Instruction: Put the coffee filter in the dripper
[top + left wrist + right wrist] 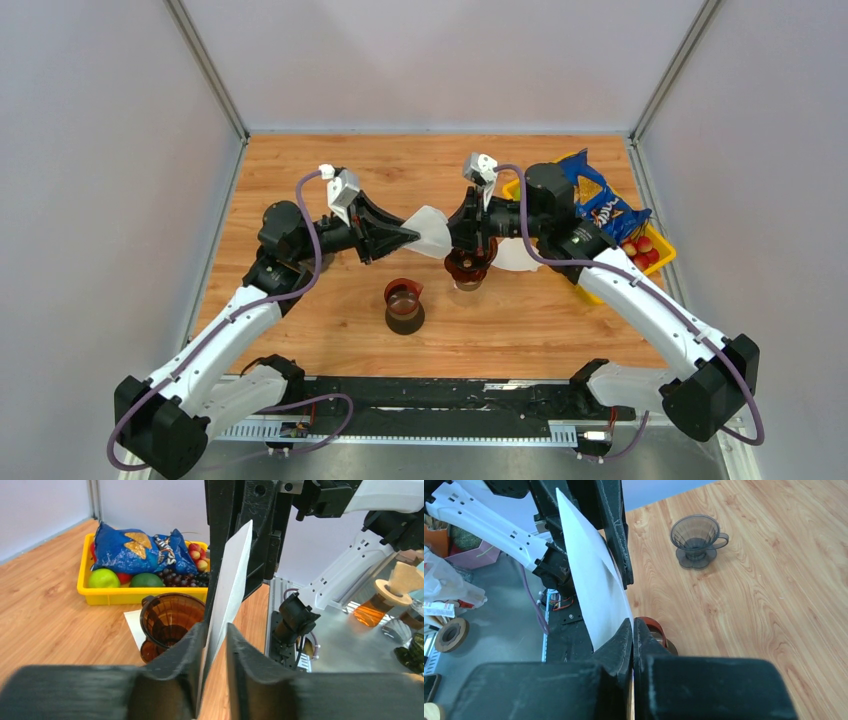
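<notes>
We see the coffee filter [231,575] held up in the air between the two arms, a flat white sheet standing on edge above the table [774,580]. The right gripper [632,625] is closed tight on one edge of it, its fingers pressed together with the paper pinched between them. The left gripper [215,629] has its jaws a little apart, and the opposite edge of the filter stands in that gap.

The filter is not in the dripper. The amber dripper [172,617] stands on the table just below the right gripper, its ribbed inside showing bare, with a white sheet [134,622] lying flat beside its foot. A second, grey dripper [695,536] with a side handle stands apart on the wood, nearer the left arm, and we see only its own ribs inside.

Behind the amber dripper sits a yellow tray [115,596]. In it we find a blue snack bag [132,550] lying across the top, two green fruits [103,578] at the front wall, a bunch of dark grapes [177,579], and some small red fruits [196,550] toward the back corner
</notes>
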Tool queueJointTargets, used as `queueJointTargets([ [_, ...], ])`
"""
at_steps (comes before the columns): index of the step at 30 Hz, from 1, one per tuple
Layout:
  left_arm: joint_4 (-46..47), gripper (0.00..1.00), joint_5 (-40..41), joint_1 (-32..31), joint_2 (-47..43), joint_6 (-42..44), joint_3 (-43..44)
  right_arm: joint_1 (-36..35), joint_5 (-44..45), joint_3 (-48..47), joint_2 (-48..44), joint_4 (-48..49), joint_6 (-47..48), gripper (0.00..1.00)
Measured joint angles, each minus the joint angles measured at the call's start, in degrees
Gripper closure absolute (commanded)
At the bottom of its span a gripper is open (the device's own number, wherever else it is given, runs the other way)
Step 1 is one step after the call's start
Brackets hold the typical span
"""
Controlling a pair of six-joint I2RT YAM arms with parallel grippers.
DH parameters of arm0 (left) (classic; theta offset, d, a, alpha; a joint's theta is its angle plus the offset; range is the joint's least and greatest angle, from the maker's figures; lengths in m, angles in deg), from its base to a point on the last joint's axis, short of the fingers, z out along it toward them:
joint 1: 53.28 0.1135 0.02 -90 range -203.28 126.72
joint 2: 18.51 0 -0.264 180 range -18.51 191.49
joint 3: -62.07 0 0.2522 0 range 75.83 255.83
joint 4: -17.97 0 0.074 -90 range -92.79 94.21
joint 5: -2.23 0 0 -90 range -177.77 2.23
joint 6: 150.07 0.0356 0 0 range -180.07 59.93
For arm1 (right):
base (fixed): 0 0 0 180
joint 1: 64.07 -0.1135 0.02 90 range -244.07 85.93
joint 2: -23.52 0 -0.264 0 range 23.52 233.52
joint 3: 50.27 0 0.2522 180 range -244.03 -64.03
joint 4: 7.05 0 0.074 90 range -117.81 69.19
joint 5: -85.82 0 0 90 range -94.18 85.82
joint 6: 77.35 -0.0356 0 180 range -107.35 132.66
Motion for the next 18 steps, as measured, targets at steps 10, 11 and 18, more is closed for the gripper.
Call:
queueJointTargets([
  [10, -7.6, 0.00, 7.8, 0.0, -1.9, 3.5, 1.9, -0.2, 12.6, -0.5, 0.2, 0.3, -4.6, 1.00],
  [11, -9.0, 0.00, 9.7, 0.0, -2.3, 4.0, 2.5, -0.2, 15.4, -0.7, 0.2, 0.3, -5.6, 1.00],
  [18, -15.3, 0.00, 21.1, 0.0, -1.6, 5.0, 7.0, -0.3, 33.2, -3.6, 2.3, -0.2, -12.6, 1.00],
])
